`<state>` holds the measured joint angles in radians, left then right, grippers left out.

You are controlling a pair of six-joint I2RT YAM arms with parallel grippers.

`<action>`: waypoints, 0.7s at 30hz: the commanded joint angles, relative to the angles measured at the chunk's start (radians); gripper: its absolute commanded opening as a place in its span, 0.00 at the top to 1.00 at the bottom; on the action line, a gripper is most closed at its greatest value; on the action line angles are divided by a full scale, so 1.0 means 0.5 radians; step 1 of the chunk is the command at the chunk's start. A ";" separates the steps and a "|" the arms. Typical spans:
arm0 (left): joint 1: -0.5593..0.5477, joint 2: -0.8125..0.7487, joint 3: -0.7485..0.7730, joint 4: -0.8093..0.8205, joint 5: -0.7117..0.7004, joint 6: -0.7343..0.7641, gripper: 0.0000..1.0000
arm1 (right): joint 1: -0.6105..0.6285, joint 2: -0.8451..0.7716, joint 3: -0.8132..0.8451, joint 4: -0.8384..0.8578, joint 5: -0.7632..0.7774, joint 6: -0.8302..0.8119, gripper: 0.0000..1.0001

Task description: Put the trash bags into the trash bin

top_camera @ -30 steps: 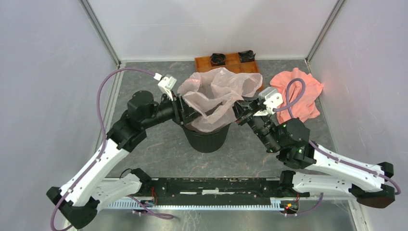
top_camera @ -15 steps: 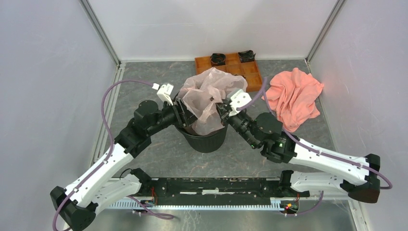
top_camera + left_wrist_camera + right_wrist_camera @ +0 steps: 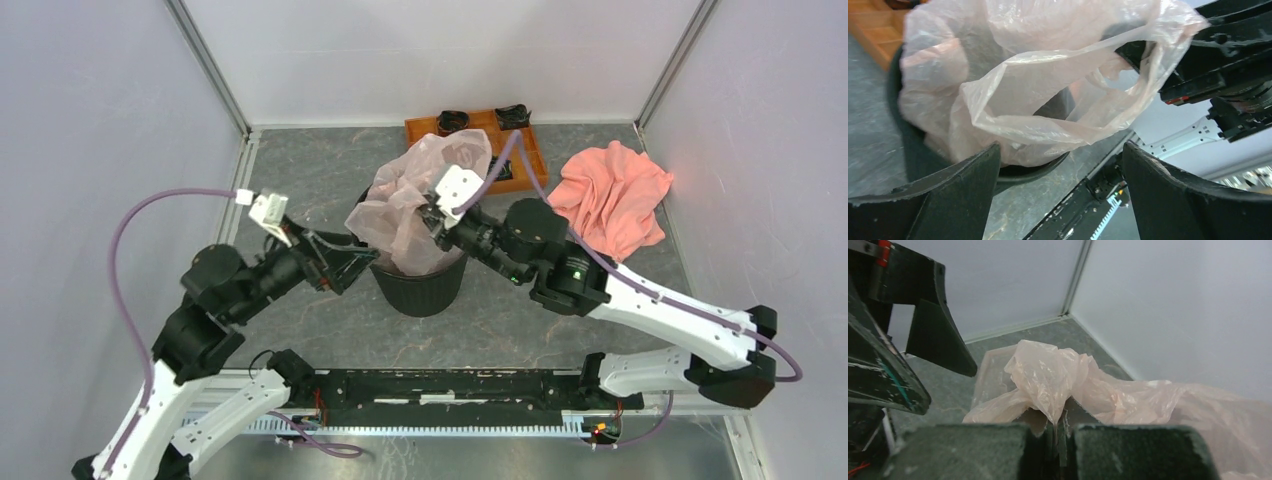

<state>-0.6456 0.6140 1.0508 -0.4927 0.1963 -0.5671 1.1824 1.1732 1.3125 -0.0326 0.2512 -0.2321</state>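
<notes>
Between the dark fingers of the right gripper (image 3: 1053,434), pressed tightly together, a thin fold of the crinkly, translucent pale pink trash bag (image 3: 415,195) is pinched. The rest of the film billows in loose wrinkles over the round black trash bin (image 3: 425,290), its lower part sagging inside the rolled rim. The left gripper (image 3: 1060,155) has its fingers spread wide and bare, just beside the bin's left side. A rumpled salmon cloth (image 3: 612,195) lies to the right, and an orange compartment tray (image 3: 480,125) sits behind.
</notes>
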 commanded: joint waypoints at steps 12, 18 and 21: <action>0.001 -0.403 0.100 -0.650 -0.543 0.116 0.00 | -0.337 0.484 -0.025 -0.198 -0.497 1.049 1.00; 0.002 -0.428 0.018 -0.581 -0.511 0.110 0.00 | -0.340 0.825 0.244 -0.667 -0.412 0.820 1.00; 0.003 -0.449 -0.022 -0.566 -0.500 0.101 0.00 | -0.342 0.963 0.312 -0.744 -0.457 0.757 1.00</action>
<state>-0.6456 0.4076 1.0607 -0.8040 -0.0513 -0.5411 1.0107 1.5826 1.3964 -0.2996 0.0410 0.1982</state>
